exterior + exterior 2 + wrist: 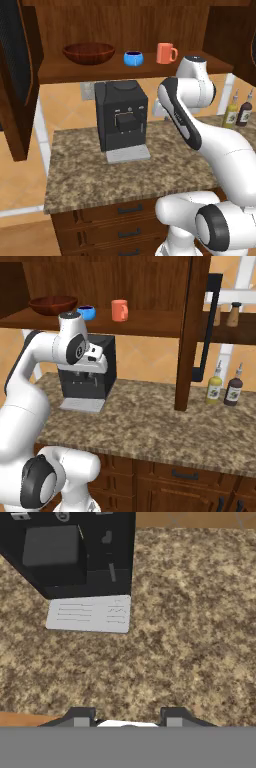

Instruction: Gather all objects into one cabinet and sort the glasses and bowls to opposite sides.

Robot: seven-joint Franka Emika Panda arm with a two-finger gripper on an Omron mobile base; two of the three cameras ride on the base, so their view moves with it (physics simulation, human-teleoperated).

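Note:
On the open wall cabinet's bottom shelf (60, 74) stand, from left to right, the wide brown bowl (89, 52), one bright-blue cup (133, 58) and the orange mug (166, 53). From the other side the bowl (52, 305), blue cup (87, 312) and mug (119, 310) line up the same way. The second blue cup is out of view. My gripper (127, 718) is open and holds nothing. It hangs over the granite counter (190, 612), below the shelf and just right of the coffee machine (70, 552).
A black coffee machine (122, 117) with a grey drip tray (128, 155) stands on the counter. Cabinet doors hang open at the left (20, 75) and right (192, 331). Two bottles (215, 387) (233, 388) stand at the right. Drawers (130, 210) sit below the counter.

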